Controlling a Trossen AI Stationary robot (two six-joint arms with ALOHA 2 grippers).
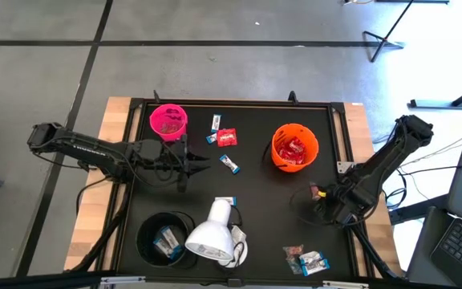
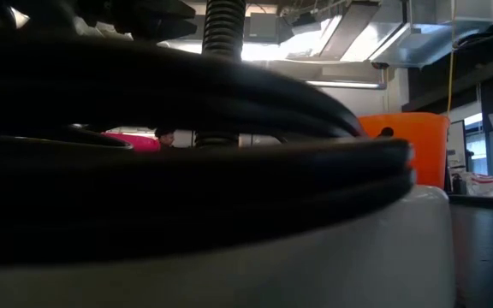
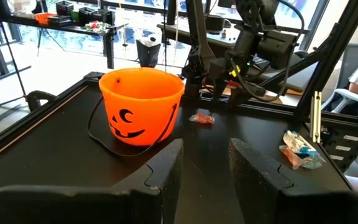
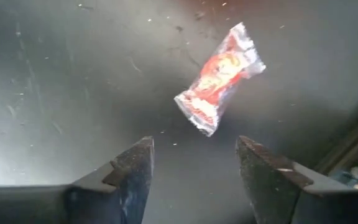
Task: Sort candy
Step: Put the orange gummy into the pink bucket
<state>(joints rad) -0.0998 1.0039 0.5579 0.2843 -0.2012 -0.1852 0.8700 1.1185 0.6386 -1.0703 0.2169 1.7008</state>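
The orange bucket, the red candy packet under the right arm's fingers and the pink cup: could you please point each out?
orange bucket (image 3: 140, 102): left wrist view, its front wall.
red candy packet (image 4: 219, 78): right wrist view, the wrapper's middle.
pink cup (image 1: 168, 121): high view, its inside.

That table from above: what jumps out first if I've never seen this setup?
The orange pumpkin bucket with red candy inside sits toward the table's right, a pink cup at the back left. A white lamp head lies at the front, and the right gripper hovers open over a red candy packet.
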